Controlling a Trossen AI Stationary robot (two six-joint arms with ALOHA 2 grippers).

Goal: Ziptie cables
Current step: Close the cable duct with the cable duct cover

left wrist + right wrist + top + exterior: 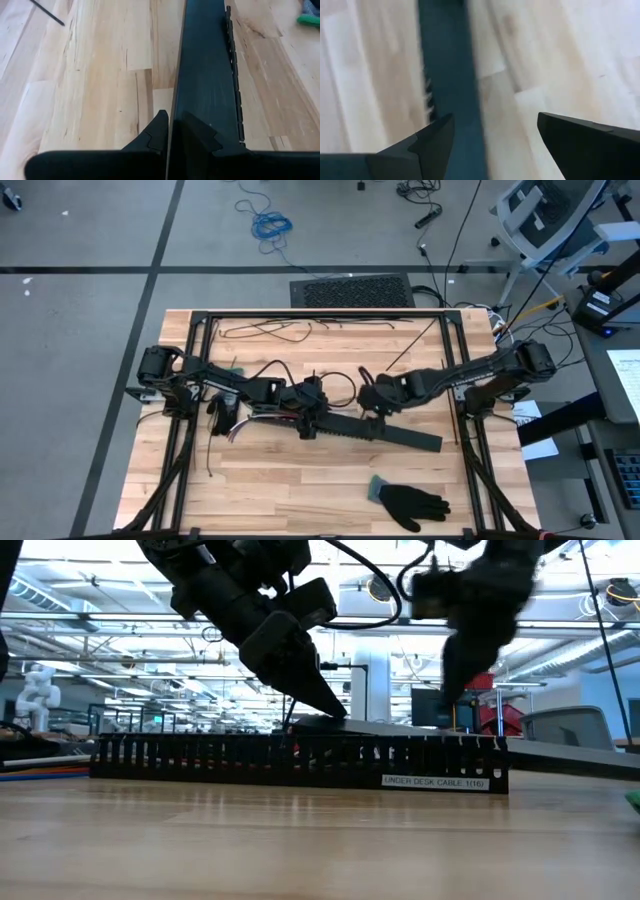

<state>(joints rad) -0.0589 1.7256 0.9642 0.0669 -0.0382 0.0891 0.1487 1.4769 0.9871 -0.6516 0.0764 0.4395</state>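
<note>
A long black slotted strip [390, 435] [300, 760] lies slantwise on the wooden table's middle. My left gripper [312, 420] [170, 132] is shut on the left end of the strip's cover. My right gripper [372, 408] [495, 130] hangs open just above the strip's middle, touching nothing; the strip [447, 65] shows under one finger. The cables [238, 426], a loose bundle of pale and coloured wires, lie on the table beside my left arm, left of the strip. Their ends [40, 768] show at the low view's left edge. My left gripper pinches a thin black edge [170, 117] near the strip's middle between its two fingers. The fingers [325, 700] slant down from the table's left side and lie along the strip. The strip's slotted body rests on the table; a flat black cover [420, 728] stands slightly raised over it.
A black glove with a teal cuff [410, 502] lies near the table's front right. Thin black strands [270, 330] lie along the far side. Black frame rails [462, 380] run down both sides of the table. Bare wood lies in front of the strip.
</note>
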